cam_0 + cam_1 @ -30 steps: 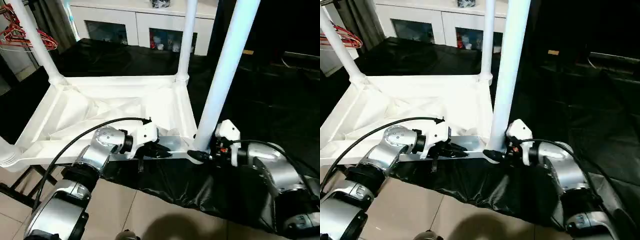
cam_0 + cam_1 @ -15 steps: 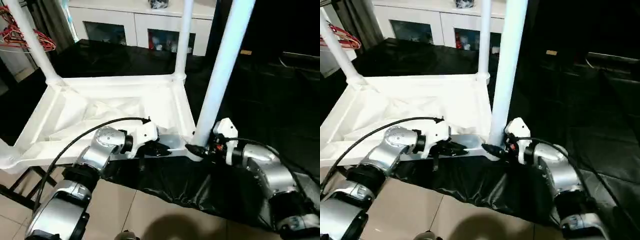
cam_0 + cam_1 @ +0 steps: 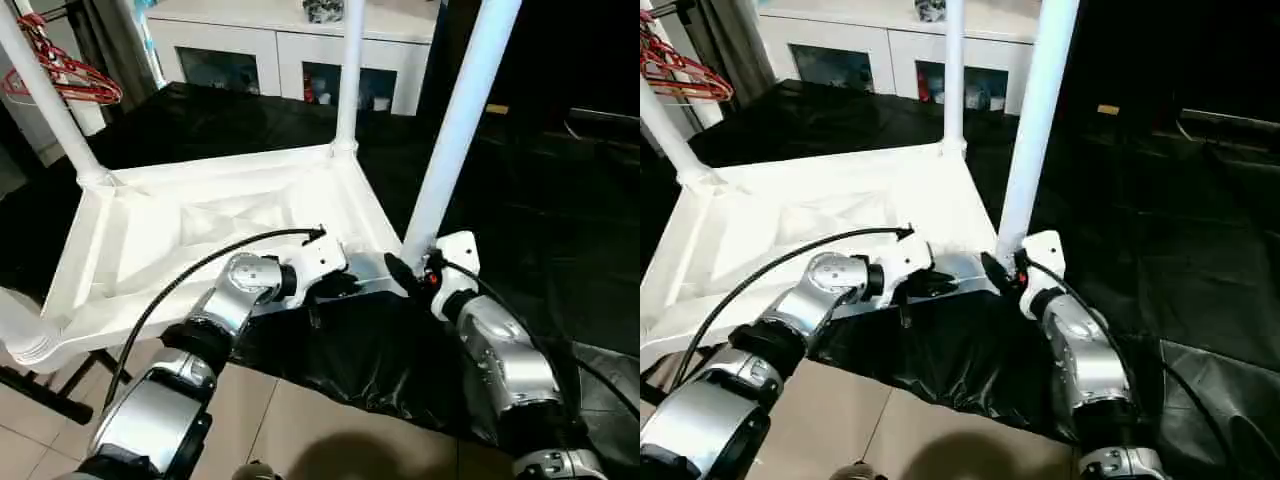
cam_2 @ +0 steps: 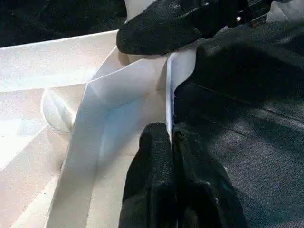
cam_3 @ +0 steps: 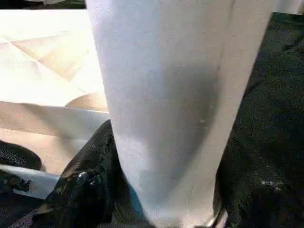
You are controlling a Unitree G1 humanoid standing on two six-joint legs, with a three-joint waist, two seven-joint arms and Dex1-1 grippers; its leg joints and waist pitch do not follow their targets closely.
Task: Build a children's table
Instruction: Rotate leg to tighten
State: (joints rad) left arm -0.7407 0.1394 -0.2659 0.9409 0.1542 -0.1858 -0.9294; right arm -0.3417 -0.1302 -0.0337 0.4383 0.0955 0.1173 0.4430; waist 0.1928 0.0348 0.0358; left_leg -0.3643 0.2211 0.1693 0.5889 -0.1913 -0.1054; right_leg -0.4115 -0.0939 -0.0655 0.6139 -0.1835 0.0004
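The children's table lies upside down, its white top point(image 3: 150, 240) resting on black sheeting. Four legs stand up from its corners: a far left one point(image 3: 45, 100), a back one point(image 3: 348, 70), a near right one point(image 3: 462, 120) and a near left one partly out of view. My left gripper point(image 3: 343, 285) is shut on the thin near rim point(image 4: 169, 102) of the top, close to the near right corner. My right gripper point(image 3: 408, 268) is closed around the base of the near right leg point(image 5: 166, 95), with a black finger point(image 5: 88, 190) on either side of it.
A white cabinet with glass doors point(image 3: 290, 60) stands behind the table. Red hangers point(image 3: 60, 75) hang at the upper left. Black sheeting point(image 3: 520, 200) covers the surface to the right. Tiled floor point(image 3: 300, 420) lies near me, and a dark stand point(image 3: 50, 395) sits under the table's left end.
The table top has turned, its near right corner swinging away from me. Both grippers kept their hold and went with it, the right forearm coming round in front of me.
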